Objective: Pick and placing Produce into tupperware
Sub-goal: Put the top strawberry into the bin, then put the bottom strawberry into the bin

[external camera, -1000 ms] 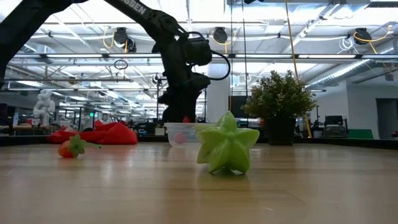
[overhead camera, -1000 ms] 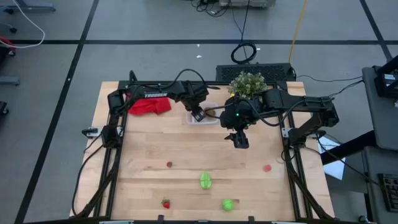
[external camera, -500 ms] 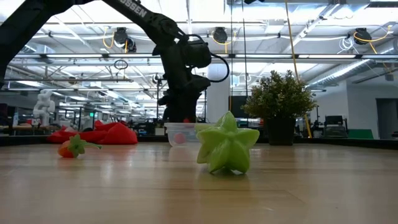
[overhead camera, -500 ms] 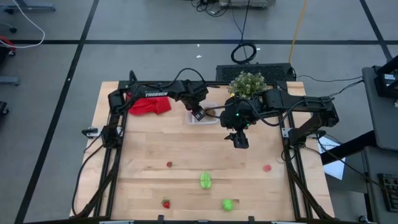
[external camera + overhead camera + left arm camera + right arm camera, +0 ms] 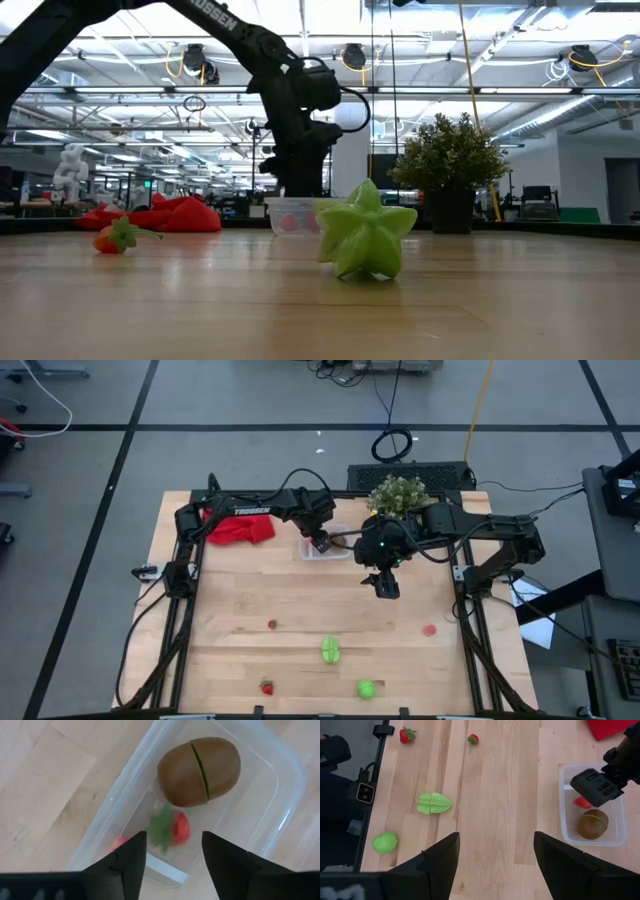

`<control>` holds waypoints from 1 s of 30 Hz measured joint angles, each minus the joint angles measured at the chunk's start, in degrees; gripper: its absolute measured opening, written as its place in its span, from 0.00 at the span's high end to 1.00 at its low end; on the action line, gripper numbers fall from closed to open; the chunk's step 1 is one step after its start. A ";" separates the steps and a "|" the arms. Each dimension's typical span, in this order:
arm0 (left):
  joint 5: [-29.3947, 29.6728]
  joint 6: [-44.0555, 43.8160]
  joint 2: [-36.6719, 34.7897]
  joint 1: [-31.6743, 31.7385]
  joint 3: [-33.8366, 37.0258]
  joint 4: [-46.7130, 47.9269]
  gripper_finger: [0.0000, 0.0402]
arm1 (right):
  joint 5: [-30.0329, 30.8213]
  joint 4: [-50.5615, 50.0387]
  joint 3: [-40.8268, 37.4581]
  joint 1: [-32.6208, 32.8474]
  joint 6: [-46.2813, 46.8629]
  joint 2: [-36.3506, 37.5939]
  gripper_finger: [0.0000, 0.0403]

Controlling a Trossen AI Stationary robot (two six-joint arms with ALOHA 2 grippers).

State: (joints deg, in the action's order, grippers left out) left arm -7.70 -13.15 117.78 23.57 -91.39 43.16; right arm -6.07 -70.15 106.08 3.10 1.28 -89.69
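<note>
The clear tupperware [image 5: 334, 550] stands at the table's far middle. It holds a brown oval [image 5: 199, 766], a red strawberry with green leaves [image 5: 172, 830] that shows blurred, and another red piece [image 5: 120, 842]. My left gripper [image 5: 172, 855] hangs open just above the tupperware, pointing steeply down, with nothing between its fingers. My right gripper [image 5: 385, 585] hovers open, high over the table's middle right. On the near half of the table lie a green star-shaped piece [image 5: 331, 650], a round green piece [image 5: 366, 688] and three red pieces [image 5: 272, 624] [image 5: 266, 686] [image 5: 429, 629].
A red cloth [image 5: 240, 528] lies at the far left, beside the left arm. A bushy potted plant [image 5: 398, 495] stands at the far edge, right of the tupperware. Bare wood lies between the tupperware and the produce near the front edge.
My left gripper has stayed over the tupperware and let go of a red strawberry. The piece has dropped from between the fingers into the tupperware, beside the brown oval.
</note>
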 joint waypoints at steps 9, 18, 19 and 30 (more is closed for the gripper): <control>0.09 0.04 0.00 0.00 0.00 0.28 0.44 | 0.00 0.00 0.00 0.01 0.00 0.00 0.39; 0.54 0.65 -5.42 -0.25 0.00 7.09 0.43 | 0.00 -0.02 0.00 -0.01 0.00 0.00 0.39; 1.06 0.60 -6.49 -0.41 0.00 8.38 0.43 | 0.00 0.00 0.00 0.01 0.00 0.00 0.39; 7.27 -11.67 -18.24 -11.54 0.02 30.33 0.43 | 0.00 -1.86 0.00 0.01 0.00 0.00 0.39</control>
State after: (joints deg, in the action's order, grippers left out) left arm -0.44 -24.82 99.54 12.03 -91.37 73.49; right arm -6.07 -72.01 106.08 3.11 1.28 -89.69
